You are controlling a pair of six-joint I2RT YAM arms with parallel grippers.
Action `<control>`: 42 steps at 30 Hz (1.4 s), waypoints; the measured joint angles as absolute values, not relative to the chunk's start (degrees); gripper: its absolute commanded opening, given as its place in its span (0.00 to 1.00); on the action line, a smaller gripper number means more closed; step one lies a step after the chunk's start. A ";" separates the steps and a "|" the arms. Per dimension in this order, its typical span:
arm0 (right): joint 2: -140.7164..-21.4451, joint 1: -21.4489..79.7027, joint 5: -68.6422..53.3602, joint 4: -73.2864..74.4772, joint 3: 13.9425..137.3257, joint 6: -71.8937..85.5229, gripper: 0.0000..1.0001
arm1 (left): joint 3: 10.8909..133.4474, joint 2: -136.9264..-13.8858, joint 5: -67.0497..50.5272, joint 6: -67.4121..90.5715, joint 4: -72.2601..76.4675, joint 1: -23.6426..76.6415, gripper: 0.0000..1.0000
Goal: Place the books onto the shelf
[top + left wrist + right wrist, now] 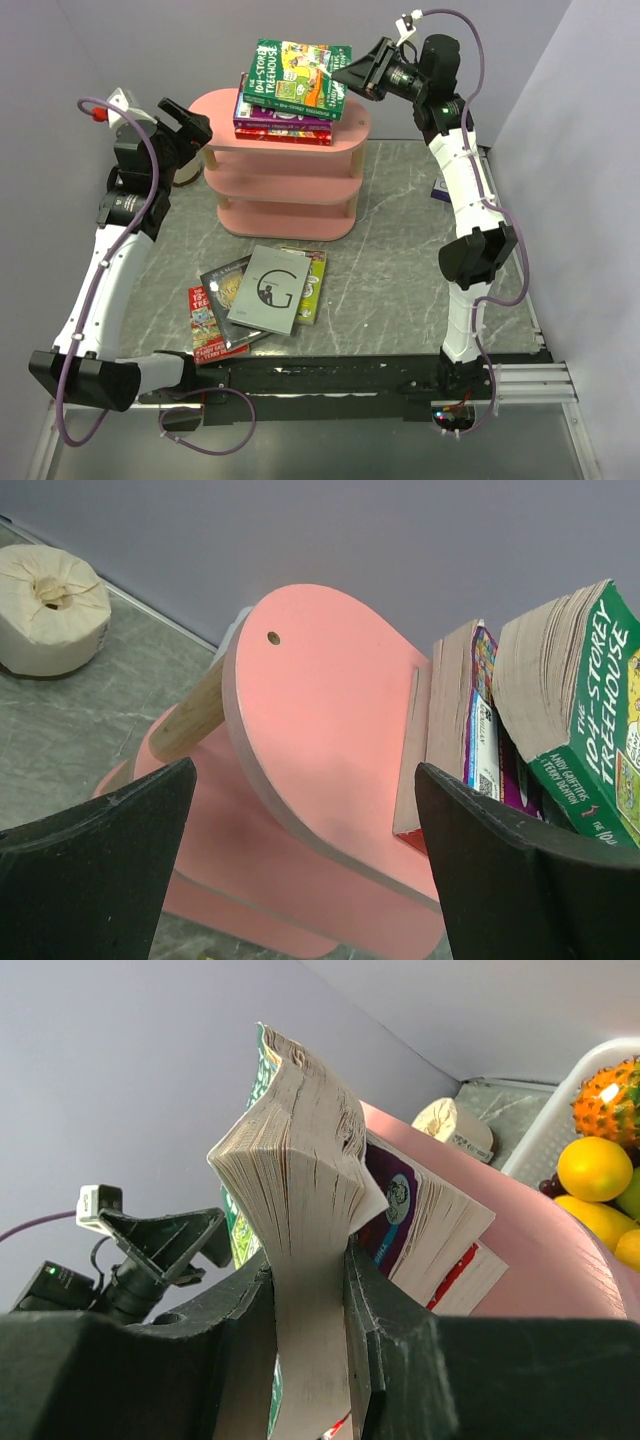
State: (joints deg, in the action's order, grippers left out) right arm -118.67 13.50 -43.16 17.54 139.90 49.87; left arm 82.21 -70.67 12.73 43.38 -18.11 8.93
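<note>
R fingers (385, 1330) clamp green book (300, 1210) by its page edge, one each side; book sits angled atop stack (285, 125) on shelf (350, 125) top board. L fingers (100, 865) wide apart, empty, near shelf end. Other books (268, 290) on worktop (400, 260).

Bright, even light throughout, with soft shadows and little blur.
</note>
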 measured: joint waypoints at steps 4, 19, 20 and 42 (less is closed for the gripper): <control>-118.78 13.50 -43.20 17.65 139.90 49.84 0.00 | 81.97 -71.26 11.86 43.44 -17.85 8.93 0.97; -118.61 13.23 -43.20 17.61 139.04 49.34 0.65 | 81.87 -72.23 11.35 43.40 -17.85 8.93 0.96; -118.54 13.17 -43.20 17.63 139.02 49.32 0.69 | 81.87 -72.23 11.35 43.40 -17.85 8.93 0.96; -88.66 12.80 -30.06 15.64 111.53 43.72 0.59 | 94.61 -78.76 1.13 47.62 -11.68 6.61 0.83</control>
